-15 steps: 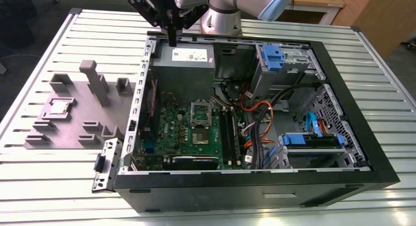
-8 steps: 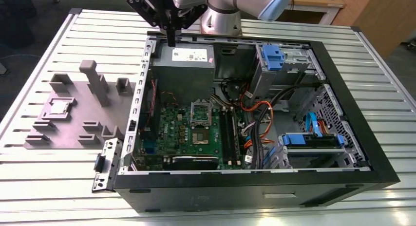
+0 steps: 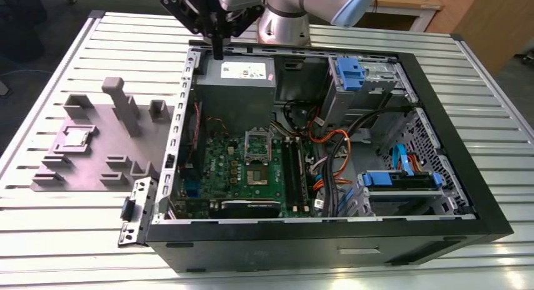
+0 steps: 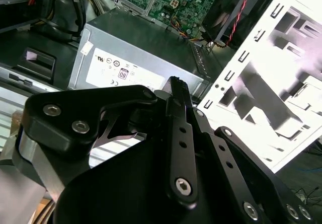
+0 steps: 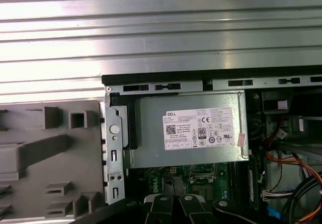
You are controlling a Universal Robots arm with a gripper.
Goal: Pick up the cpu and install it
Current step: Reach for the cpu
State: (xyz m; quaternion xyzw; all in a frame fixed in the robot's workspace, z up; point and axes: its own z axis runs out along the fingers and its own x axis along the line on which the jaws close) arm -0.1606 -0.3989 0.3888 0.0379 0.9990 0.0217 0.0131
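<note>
My gripper (image 3: 219,50) hangs with its fingers pressed together into one narrow tip, and I see nothing held between them. In the second wrist view the gripper (image 4: 176,85) reads as several black links with silver screws. It hovers over one corner of the open computer case (image 3: 454,146), just above the grey power supply (image 3: 237,93) with its white label. I get that label almost square-on in the first wrist view, on the power supply (image 5: 186,133).

Just beside the tip runs the case's perforated metal side rail (image 3: 179,121). It stands between the gripper and the grey-purple moulded plate (image 3: 92,171) on the exterior view's left. Tall upright blocks (image 3: 125,109) rise from that plate near its case side. The cpu (image 3: 75,137) lies flat in a square recess of the plate, well apart from the gripper and beyond those blocks.

Inside the case, the green circuit board (image 3: 219,165) lies on the floor next to the power supply, with a metal-framed socket (image 3: 257,142) near its middle. Orange and black cables (image 3: 326,146) loop beside the board toward the exterior view's right. Two drive cages with blue latches, one (image 3: 351,71) at the far wall and one (image 3: 401,179) nearer, fill that side. Everything rests on a slatted metal table (image 3: 75,240).
</note>
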